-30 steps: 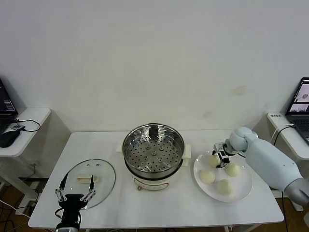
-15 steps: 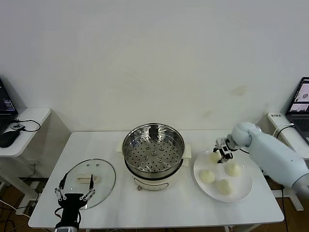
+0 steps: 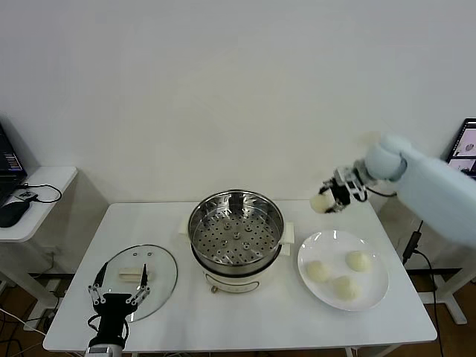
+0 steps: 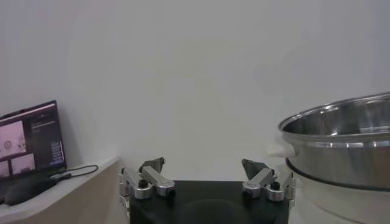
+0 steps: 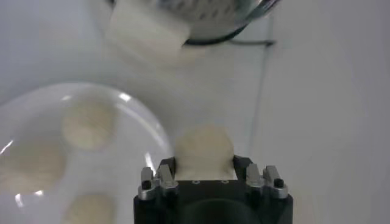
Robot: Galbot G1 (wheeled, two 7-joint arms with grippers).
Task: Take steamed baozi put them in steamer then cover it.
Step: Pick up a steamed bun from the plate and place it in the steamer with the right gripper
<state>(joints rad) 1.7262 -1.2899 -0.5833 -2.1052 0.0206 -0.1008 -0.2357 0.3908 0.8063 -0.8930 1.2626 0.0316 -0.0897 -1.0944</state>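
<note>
Head view: the steamer [image 3: 236, 236] stands uncovered at the middle of the white tabletop [image 3: 245, 316], its perforated tray bare. The cover [image 3: 139, 278] lies flat near the tabletop's front left corner. The left end effector [image 3: 117, 294] hangs over the cover's near edge, fingers spread wide apart and holding nothing. A white plate [image 3: 375, 290] sits toward the right edge of the tabletop, just beside the steamer, carrying three steamed baozi [image 3: 346, 286]. The right end effector [image 3: 332, 198] is raised in the air above the plate's far rim, off the steamer's right side, clamped on a fourth baozi [image 3: 320, 203].

Left wrist view: the left end effector [image 4: 205, 171] shows both fingers splayed, nothing between them. The steamer's steel wall [image 4: 341, 146] rises close by on one side. A laptop [image 4: 29, 143] rests on a side table well apart.

Right wrist view: the right end effector [image 5: 205, 165] grips the held baozi [image 5: 204, 150] from both sides. Below it lie the plate [image 5: 155, 137] with its remaining buns [image 5: 88, 125], and part of the steamer's cream base [image 5: 146, 33].
</note>
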